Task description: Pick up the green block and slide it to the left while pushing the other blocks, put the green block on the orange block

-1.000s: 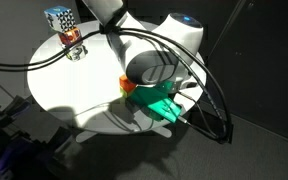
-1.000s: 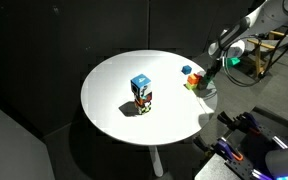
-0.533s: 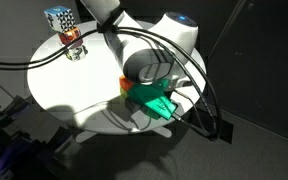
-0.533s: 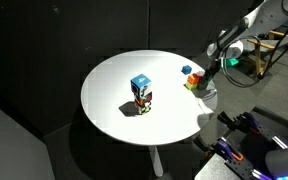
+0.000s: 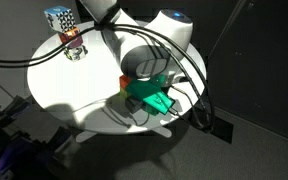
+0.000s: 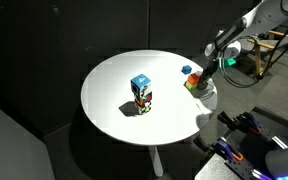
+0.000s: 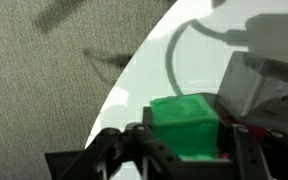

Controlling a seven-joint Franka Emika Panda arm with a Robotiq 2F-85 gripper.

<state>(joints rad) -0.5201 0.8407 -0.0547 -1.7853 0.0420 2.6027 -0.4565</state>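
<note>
The end effector [image 7: 184, 150] is clenched on the green block [image 7: 184, 122] — the cube sits squarely between its fingers, near the rim of the round white desk [image 6: 114, 105]. The orange block [image 5: 123, 84] lies just beside the end effector — also by the desk's edge.

The green block [image 7: 184, 125] looks matt plastic, the white table [image 7: 149, 85] smooth.
</note>
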